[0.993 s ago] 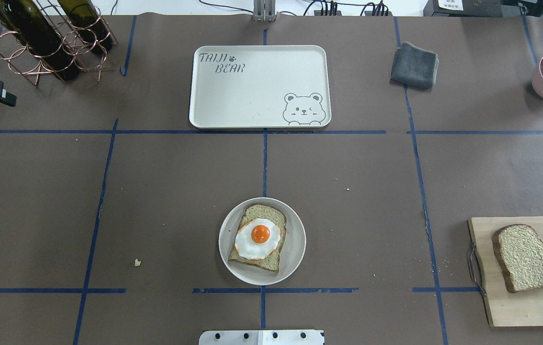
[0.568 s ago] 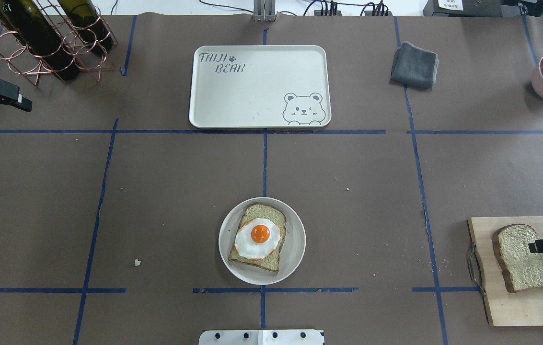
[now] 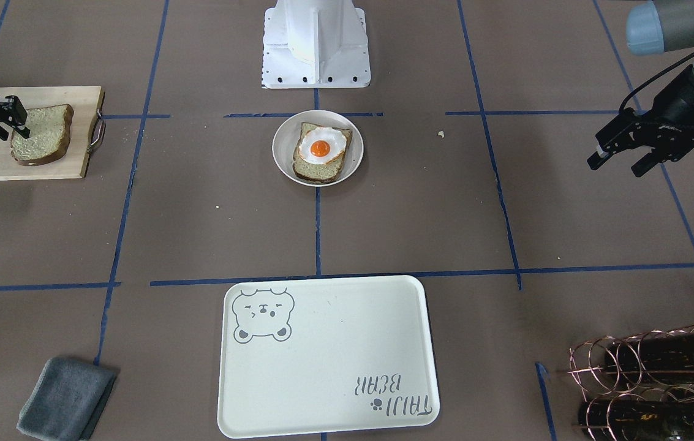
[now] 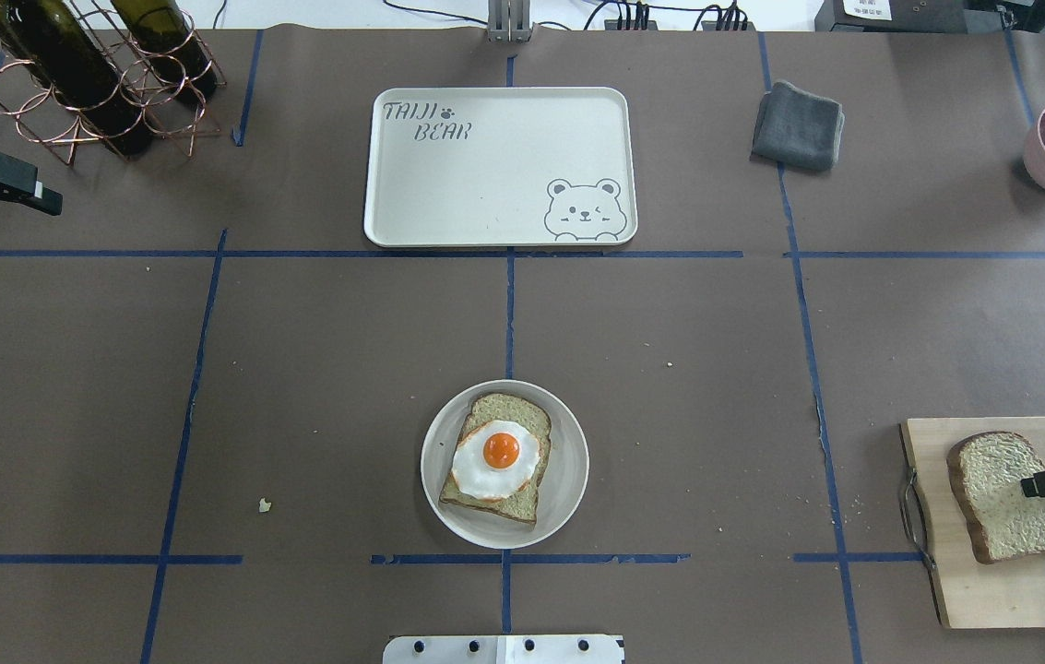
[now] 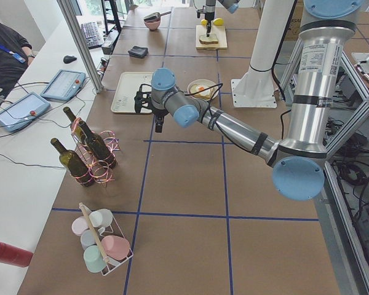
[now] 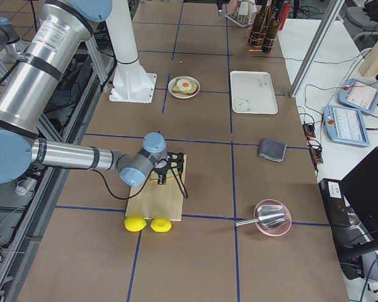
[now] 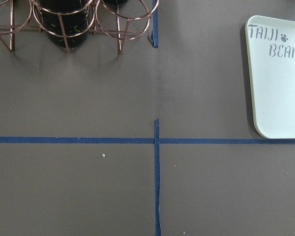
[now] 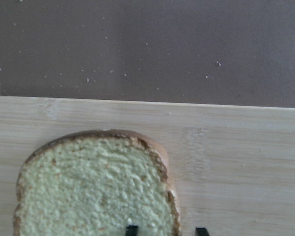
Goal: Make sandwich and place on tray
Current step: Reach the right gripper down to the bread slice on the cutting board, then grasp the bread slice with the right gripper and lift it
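Over the last second the right hand (image 4: 1029, 485) has come in from the right edge of the overhead view. It now sits over the loose bread slice (image 4: 1002, 516) on the wooden board (image 4: 992, 599), lower right of the frame. The left hand (image 3: 615, 166) has edged slightly inward at the far left, near the wine rack (image 4: 89, 83), above the bare bench (image 4: 319, 387).

That slice lies toward the board's handle end, its crust close to the left edge, with bare wood below and to the right of it. A wide stretch of brown bench separates the board from the plate (image 4: 568, 498) at lower centre. Another runs up the centre tape line to the tray (image 4: 499, 166) at upper middle, whose bear drawing and lettering show uncovered. A grey cloth (image 4: 799, 124) lies to the tray's right, well apart from it.

From the right wrist I see two black fingertips (image 8: 132, 229) at the bottom edge, one over the crumb and one over the wood, straddling the crust. The jaws stand partly apart and grip nothing; I cannot tell whether they touch the bread. The left hand's fingers are spread and hold nothing.

So far the sandwich (image 4: 494, 470) is one slice topped with the egg (image 4: 496, 458), sitting on the plate, far from the tray.
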You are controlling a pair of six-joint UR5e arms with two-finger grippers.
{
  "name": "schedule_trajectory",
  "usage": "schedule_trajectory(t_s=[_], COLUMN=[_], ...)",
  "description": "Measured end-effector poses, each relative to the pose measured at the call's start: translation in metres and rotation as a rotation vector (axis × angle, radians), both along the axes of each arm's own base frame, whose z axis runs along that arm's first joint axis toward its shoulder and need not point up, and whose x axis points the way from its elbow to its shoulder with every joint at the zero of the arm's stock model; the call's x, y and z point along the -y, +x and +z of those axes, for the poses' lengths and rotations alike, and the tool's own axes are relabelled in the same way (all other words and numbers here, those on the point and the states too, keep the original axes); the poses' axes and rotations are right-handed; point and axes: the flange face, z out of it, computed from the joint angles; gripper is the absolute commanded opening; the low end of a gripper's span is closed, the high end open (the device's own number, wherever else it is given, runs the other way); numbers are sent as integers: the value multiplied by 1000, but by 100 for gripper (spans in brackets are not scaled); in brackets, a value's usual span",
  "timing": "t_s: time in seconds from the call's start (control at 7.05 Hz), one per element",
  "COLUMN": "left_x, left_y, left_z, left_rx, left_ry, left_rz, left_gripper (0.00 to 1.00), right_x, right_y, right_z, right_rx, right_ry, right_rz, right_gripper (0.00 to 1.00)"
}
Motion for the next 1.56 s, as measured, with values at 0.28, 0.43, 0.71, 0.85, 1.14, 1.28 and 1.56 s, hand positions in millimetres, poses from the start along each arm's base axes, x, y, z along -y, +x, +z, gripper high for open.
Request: schedule_trajectory(t_s=[0.28,0.43,0.71,0.85,1.14,1.28,1.56], left_x=[-1,-1,-1,-1,-1,-1,0], left_y=[-1,-1,0,0,0,0,0], left_z=[0,0,0,1,1,2,3], left_rx=[0,0,0,0,0,1,2], left_ry=[1,0,-2,-4,-6,-8,-10], left_rz=[-1,-1,-1,-1,-3,-3,-3], left_gripper=[100,100,100,100,100,100,100], right_x=[-1,-1,-2,-6,-9,-2,27], right_y=[0,0,-1,2,20,28,22], right_z=[0,0,-9,-15,-32,-46,-99], right_rx=[1,2,20,55,172,233,368], right_ry=[-2,-1,9,18,24,28,35], right_rz=[-6,-8,-14,-27,-38,-31,-21], right_gripper=[0,0,0,0,0,0,0])
